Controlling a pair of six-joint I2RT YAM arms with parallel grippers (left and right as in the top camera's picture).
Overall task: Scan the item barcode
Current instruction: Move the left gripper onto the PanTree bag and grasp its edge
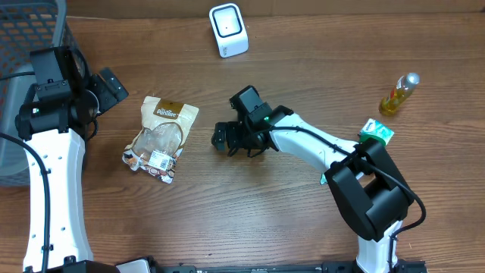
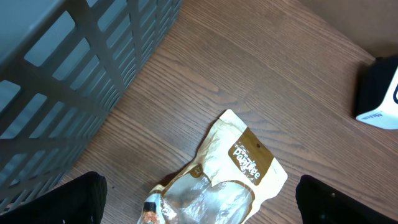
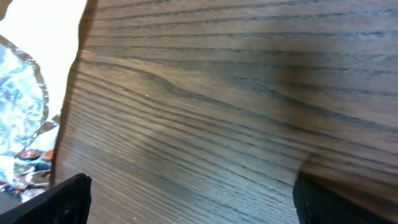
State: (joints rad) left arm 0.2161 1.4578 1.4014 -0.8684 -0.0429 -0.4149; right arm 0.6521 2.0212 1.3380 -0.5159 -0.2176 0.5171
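Wooden tabletop (image 1: 250,220) fills the scene, with a grey basket (image 1: 30,30) at its far left edge. Next to the basket the left fingers (image 2: 78,199) hang spread wide with nothing between them, above and to the left of the snack bag (image 1: 161,135). The bag lies flat and untouched. Its long axis runs roughly away from the robot, with the brown header at the far end and a white label (image 1: 159,158), probably the barcode, at the near end and facing up. To its right the right fingers (image 3: 68,199) are also spread and empty, low over the wood. They sit level with the bag's middle and near its right edge, which shows only at the left side of the wrist view, outside their span. This arm looks the nearer of the two, so a grasp from here would mean reaching left across the bag's short width. The white scanner (image 1: 228,30) stands well beyond, toward the far edge. A small bottle (image 1: 399,94) and a green box (image 1: 377,133) sit well off to the right.
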